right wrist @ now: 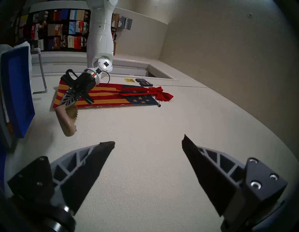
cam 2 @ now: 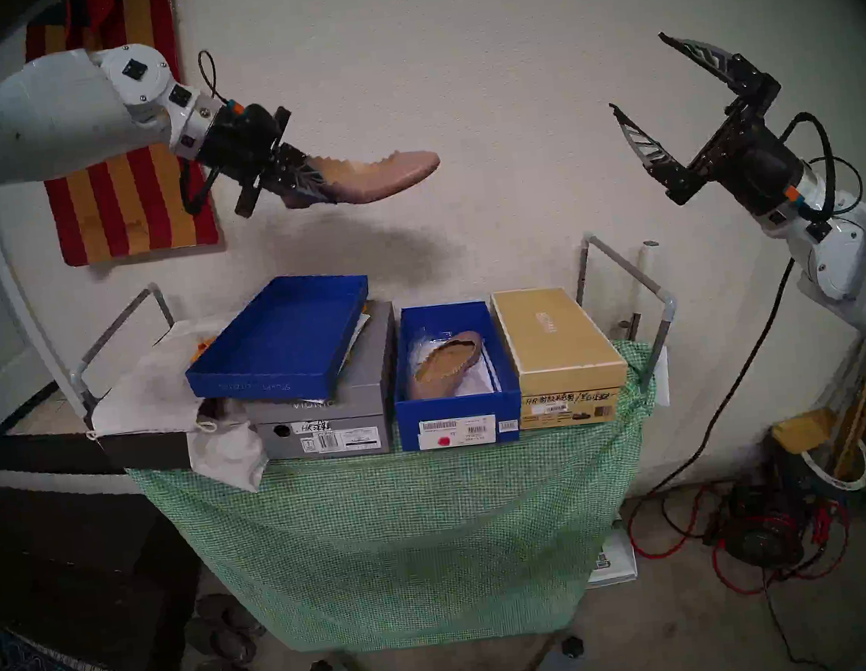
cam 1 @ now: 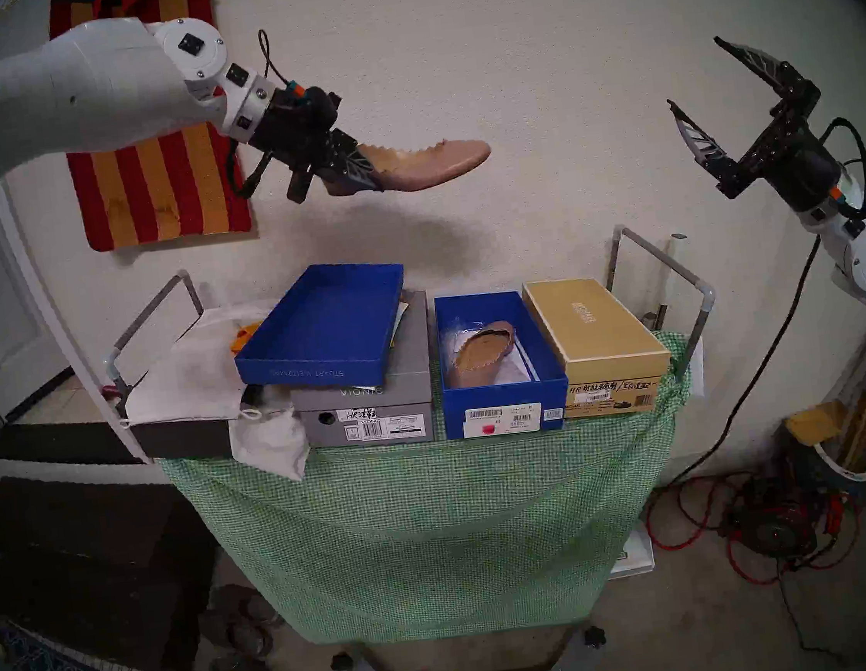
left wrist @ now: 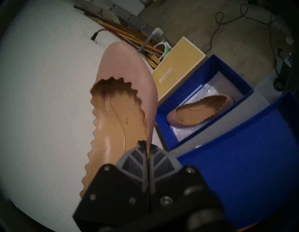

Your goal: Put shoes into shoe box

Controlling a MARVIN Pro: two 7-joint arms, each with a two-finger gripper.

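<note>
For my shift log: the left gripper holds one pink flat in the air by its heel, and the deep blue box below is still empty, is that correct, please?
Not quite: the shoe box is not empty. The left wrist view shows the other flat already lying inside. The left gripper does hold the pink flat aloft by its heel.

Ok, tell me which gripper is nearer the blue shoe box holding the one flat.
Left. The left gripper, shut on the second flat, hangs above the blue shoe box, offset left. The right gripper is open, high and far right, beyond the tan box.
</note>
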